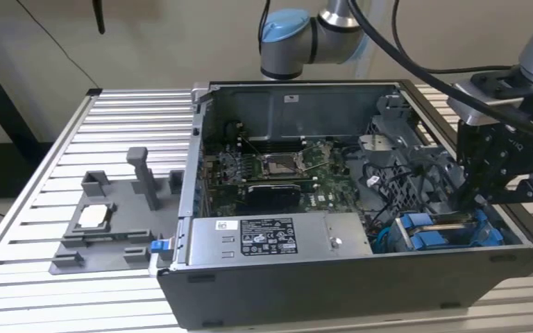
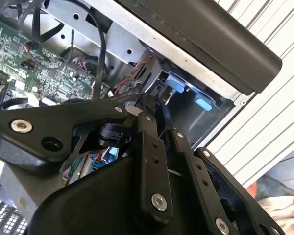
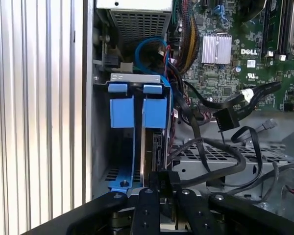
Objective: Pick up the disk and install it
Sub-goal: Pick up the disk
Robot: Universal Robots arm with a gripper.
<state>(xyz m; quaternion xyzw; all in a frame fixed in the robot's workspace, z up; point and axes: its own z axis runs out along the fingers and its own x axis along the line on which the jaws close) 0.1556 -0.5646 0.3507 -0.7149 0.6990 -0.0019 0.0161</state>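
The disk [image 1: 430, 239] stands on edge in the drive bay at the open computer case's [image 1: 341, 288] front corner, on the exterior view's right. Its bright blue carrier [image 3: 154, 111] shows in the first wrist view, with the thin dark edge of the drive running down to my gripper [image 3: 160, 180]. The gripper [image 1: 477, 202] hangs over the bay, its black fingers [image 3: 146, 196] drawn close together on the drive's end. A second blue carrier [image 3: 121, 110] sits right beside it. Blue tabs [image 2: 176, 83] and the gripper [image 2: 154, 105] appear in the second wrist view.
A long grey box with a sticker [image 1: 266, 236] lies along the case front. The green motherboard [image 1: 280, 170] fills the case floor, and black cables [image 3: 220, 147] loop beside the bay. A grey fixture [image 1: 109, 229] holding a small silver chip [image 1: 94, 216] rests on the slatted table [image 1: 26, 229].
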